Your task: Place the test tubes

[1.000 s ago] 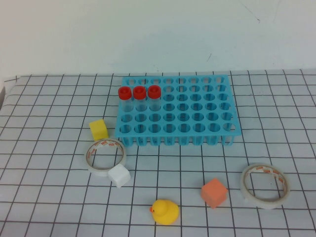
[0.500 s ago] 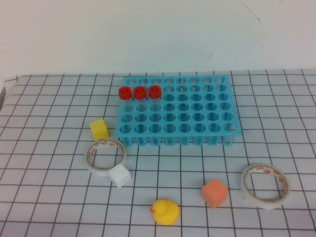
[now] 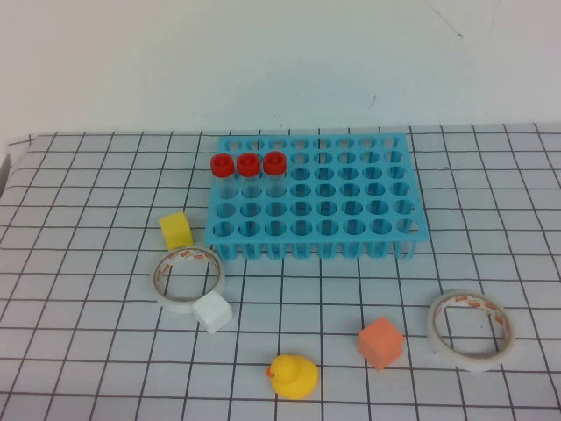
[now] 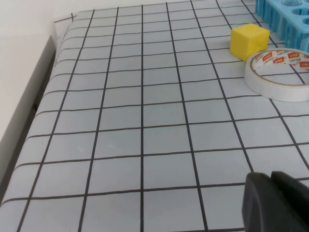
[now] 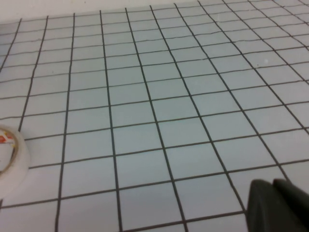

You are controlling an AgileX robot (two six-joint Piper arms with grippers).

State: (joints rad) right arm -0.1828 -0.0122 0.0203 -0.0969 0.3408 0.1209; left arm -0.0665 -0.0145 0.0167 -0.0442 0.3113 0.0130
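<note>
Standing unchanged from the earlier frame: three red-capped test tubes (image 3: 249, 175), upright at the left end of the blue rack (image 3: 399, 230). Left hand (image 4: 271, 182) shut, empty, low over the bench (image 3: 88, 351). Right hand (image 5: 273, 185) shut, empty, likewise parked.

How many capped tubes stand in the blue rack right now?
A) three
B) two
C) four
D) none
A: three red-capped tubes stand side by side at the left side of the rack. The left gripper and right gripper, both shut, hang above the table and show only in their wrist views.
</note>
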